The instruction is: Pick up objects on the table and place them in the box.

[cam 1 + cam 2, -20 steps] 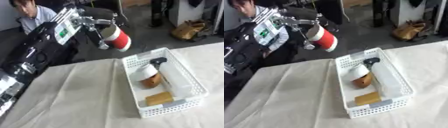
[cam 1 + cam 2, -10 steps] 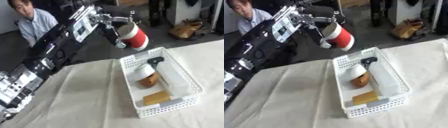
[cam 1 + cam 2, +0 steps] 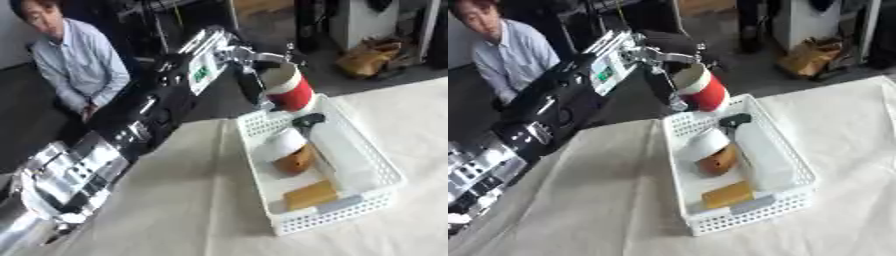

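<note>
My left hand is shut on a red cup with a white band, held tilted in the air just above the far left corner of the white perforated box. Inside the box lie a white spray bottle with a black nozzle, a brown and white rounded object and a tan block. My left arm stretches from the lower left up to the cup. The right hand shows in no view.
The box stands on a cream cloth covering the table. Beyond the table's far edge a person sits at the upper left, and a brown bag lies on the dark floor.
My left hand has carried the red cup to the right and lower, from beside the box's far end to just over its far corner. The camera view has shifted only very slightly.
</note>
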`<state>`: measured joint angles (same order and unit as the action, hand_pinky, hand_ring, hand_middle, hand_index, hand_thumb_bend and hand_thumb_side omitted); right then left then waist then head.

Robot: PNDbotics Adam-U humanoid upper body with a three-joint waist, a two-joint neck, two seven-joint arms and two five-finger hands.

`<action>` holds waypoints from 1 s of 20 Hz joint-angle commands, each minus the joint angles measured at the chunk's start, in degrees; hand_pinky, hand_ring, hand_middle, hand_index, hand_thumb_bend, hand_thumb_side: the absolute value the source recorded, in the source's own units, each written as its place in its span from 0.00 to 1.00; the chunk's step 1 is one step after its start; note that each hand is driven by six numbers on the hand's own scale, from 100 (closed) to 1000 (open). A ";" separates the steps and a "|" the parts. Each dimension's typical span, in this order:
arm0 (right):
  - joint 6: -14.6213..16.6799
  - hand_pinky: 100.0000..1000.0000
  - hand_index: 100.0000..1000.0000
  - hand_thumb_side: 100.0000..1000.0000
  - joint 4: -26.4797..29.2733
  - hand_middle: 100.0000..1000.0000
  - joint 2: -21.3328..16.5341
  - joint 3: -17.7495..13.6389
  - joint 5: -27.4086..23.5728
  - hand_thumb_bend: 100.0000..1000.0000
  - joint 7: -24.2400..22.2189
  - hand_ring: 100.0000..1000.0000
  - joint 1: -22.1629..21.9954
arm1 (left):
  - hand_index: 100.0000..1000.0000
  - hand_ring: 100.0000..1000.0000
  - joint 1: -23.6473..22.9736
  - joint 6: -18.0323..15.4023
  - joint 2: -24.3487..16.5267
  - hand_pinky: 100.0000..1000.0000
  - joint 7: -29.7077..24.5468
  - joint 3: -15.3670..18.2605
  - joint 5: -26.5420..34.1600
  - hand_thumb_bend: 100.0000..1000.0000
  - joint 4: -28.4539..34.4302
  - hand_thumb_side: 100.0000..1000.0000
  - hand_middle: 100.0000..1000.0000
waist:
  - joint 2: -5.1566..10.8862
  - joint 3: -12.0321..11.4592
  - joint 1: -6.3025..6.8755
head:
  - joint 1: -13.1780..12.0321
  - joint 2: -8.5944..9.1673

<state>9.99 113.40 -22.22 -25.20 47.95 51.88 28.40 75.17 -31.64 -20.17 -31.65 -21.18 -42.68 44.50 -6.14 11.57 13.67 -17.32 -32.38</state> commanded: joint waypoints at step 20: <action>0.78 0.68 0.56 0.62 1.19 0.58 0.05 0.37 -1.58 0.00 0.09 0.76 1.80 | 1.00 0.83 1.26 -20.32 4.09 0.59 -20.32 4.81 9.58 0.00 -6.96 0.89 0.84 | -0.71 1.60 -0.72 | -1.25 0.77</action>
<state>10.37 113.40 -21.68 -25.03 46.80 51.79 29.23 75.05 -31.64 -14.93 -31.65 -16.33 -35.16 36.43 -7.48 13.25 13.67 -18.25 -32.06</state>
